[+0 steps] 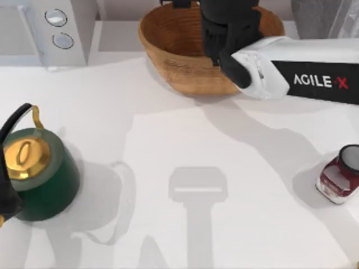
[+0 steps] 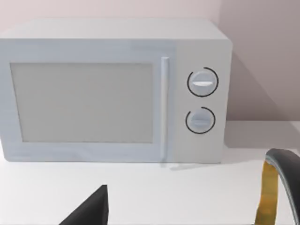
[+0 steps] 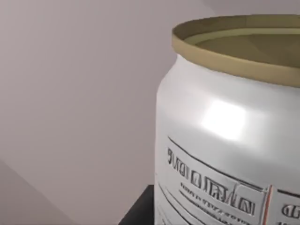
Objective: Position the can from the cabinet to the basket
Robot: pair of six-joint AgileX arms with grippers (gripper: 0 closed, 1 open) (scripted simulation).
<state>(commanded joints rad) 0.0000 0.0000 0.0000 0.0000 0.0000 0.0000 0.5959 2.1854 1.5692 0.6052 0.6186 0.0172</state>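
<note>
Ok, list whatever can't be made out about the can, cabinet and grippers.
Can: cut off by the right wrist view's edges; in the top view the right gripper, over the basket, hides it.
Cabinet: cropped by the top view's upper right corner.
Left gripper: cropped by the top view's left edge.

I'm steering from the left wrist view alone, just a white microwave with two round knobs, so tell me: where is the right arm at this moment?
Observer: From above, the right gripper hangs over the large tan woven wicker basket at the table's back.
Operator: Is the can anywhere near it?
Observer: The right wrist view has the small silver metal can right up close, gold-rimmed, with printed lettering.
Operator: And my left arm?
Observer: The left gripper sits at the table's left edge, beside the dark green kettle with a gold lid.
</note>
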